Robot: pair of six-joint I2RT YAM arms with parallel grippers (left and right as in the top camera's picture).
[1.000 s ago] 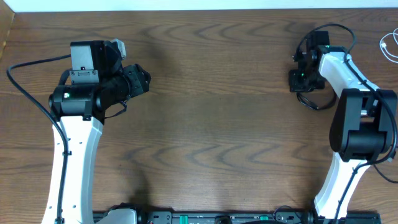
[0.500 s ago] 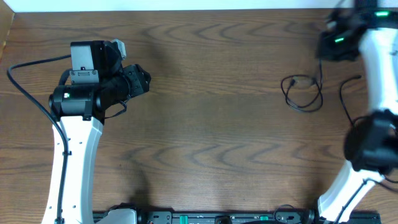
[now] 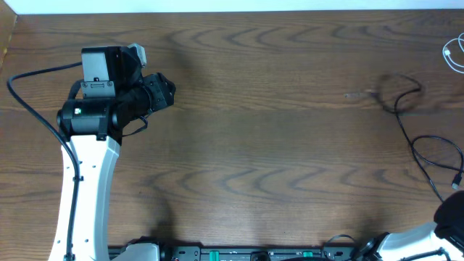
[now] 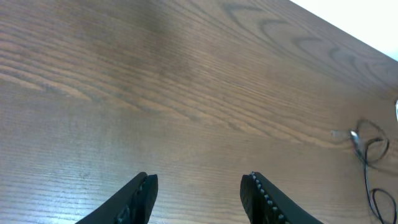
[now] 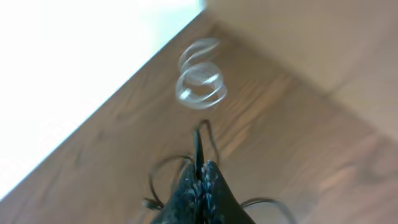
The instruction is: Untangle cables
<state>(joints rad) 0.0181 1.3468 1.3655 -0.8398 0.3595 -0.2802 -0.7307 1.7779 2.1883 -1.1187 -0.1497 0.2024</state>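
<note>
One black cable (image 5: 199, 144) in the clamp of the right fingers (image 5: 203, 185), far from the spread, empty left fingers (image 4: 262, 198)

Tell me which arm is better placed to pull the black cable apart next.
Right. The right fingers look shut on the black cable, high above the table. The left fingers are open over bare table, with the black cable far off toward the table's right side.
</note>
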